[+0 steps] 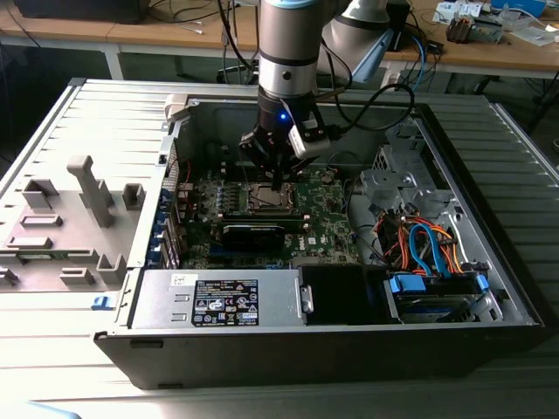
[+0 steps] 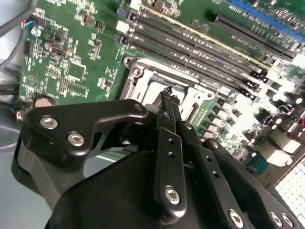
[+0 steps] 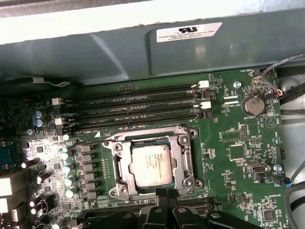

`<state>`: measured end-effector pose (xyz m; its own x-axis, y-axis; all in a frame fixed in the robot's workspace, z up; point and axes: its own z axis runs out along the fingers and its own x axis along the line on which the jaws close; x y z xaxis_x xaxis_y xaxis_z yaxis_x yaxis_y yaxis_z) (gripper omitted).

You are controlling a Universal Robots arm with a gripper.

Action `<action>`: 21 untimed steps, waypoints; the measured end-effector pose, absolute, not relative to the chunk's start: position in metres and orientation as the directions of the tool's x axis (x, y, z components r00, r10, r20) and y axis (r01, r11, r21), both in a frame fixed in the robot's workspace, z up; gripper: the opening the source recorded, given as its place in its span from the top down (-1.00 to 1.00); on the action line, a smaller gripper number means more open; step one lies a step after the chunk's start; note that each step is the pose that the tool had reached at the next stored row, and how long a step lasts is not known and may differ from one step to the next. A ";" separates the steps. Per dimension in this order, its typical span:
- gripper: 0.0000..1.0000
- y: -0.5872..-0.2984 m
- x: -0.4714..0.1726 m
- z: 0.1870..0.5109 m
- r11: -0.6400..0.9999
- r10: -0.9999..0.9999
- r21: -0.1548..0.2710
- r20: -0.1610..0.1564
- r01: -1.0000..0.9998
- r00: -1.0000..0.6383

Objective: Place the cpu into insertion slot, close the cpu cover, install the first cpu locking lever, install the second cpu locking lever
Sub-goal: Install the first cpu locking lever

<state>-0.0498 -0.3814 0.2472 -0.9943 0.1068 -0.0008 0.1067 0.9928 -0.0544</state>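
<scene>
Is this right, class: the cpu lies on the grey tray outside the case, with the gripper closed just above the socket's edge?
Not quite. The cpu already sits in the insertion slot, framed by the cpu cover, as the first wrist view shows. The rest holds: the gripper is closed just above the socket's edge.

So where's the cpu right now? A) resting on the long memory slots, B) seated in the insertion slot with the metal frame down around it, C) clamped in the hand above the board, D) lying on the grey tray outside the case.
B: in the first wrist view the cpu lies flat in the insertion slot, with the cpu cover framing it, and the hand sits at the socket's edge.
</scene>
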 end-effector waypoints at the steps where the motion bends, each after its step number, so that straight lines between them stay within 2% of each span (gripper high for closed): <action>1: 0.79 -0.381 -0.050 0.247 0.994 0.103 -0.033 0.001 0.103 -0.995; 2: 0.79 -0.381 -0.050 0.247 0.995 0.096 -0.012 0.003 0.096 -0.995; 5: 0.79 -0.381 -0.050 0.247 0.998 0.057 -0.001 0.004 0.057 -0.998; 10: 0.79 -0.381 -0.050 0.247 1.000 -0.027 -0.001 0.004 -0.027 -1.000; 21: 0.79 -0.381 -0.050 0.248 1.000 -0.029 0.000 0.004 -0.029 -1.000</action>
